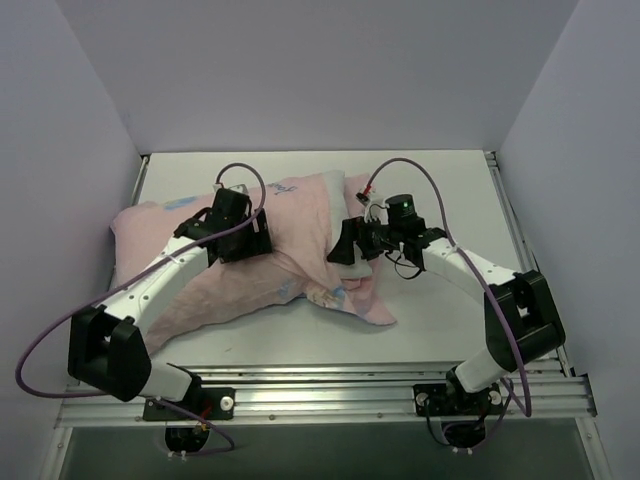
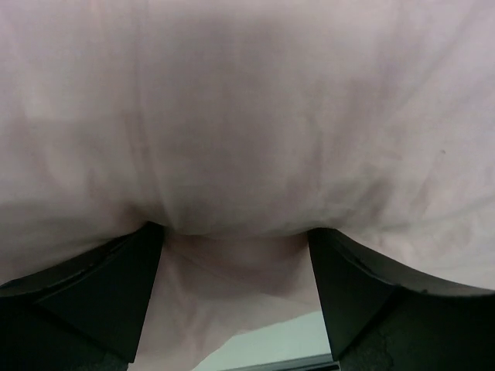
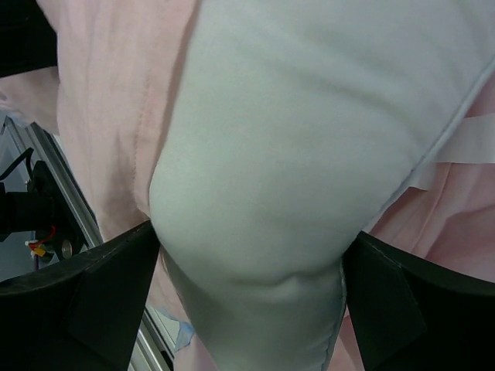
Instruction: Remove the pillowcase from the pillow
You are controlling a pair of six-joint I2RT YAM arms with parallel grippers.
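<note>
The pillow lies on the desk with its long axis running 9 to 3 o'clock, mostly inside the pillowcase. Its bare white end, at 3 o'clock, sits inside the right gripper, which is spread wide and clamps nothing. The left gripper, equally wide, straddles pink fabric toward 9 o'clock.

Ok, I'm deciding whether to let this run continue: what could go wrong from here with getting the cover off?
1. The right gripper straddles a bulge of the pillow with its jaws wide, and the pillowcase hem lies right beside it. Closing there could catch both, so they would move together.
2. The left gripper stands open against the pillowcase's pink side. A deep pinch might grab the pillow through the cloth and drag everything along.
</note>
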